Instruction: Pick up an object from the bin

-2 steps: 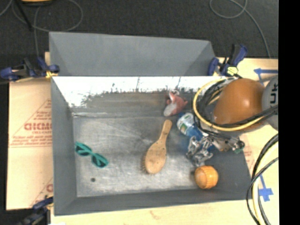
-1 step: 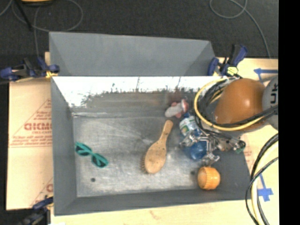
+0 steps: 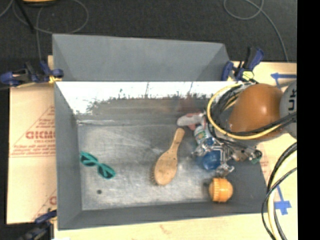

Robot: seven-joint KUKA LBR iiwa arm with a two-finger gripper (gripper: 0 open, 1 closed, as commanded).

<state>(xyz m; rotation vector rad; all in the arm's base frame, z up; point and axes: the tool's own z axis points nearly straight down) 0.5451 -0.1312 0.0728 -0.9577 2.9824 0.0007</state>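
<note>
The gripper [image 3: 216, 156] is seen low at the right end of the grey bin [image 3: 67, 184], beneath the arm's orange cover [image 3: 252, 109] and its looped cables. Whether it is spread wide or drawn narrow cannot be told, since its end is crowded by wrist hardware and by what lies under it. A small blue rounded thing [image 3: 210, 160] is found directly below the gripper, touching or very nearly touching it; it cannot be said to be held. This is judged the likeliest thing to be picked, as almost no sideways travel would be called for, only a short descent and a closing. An orange round thing [image 3: 220, 189] lies just to the near side of the gripper, close to the near wall. A wooden hairbrush [image 3: 167, 159] lies to the left, its long axis running from its head at the near left to its handle tip at the far right, so that the handle is the end nearer the gripper. A pale thing [image 3: 191, 119] rests against the far wall, and a pair of teal glasses [image 3: 97, 165] lies well apart at the left.
</note>
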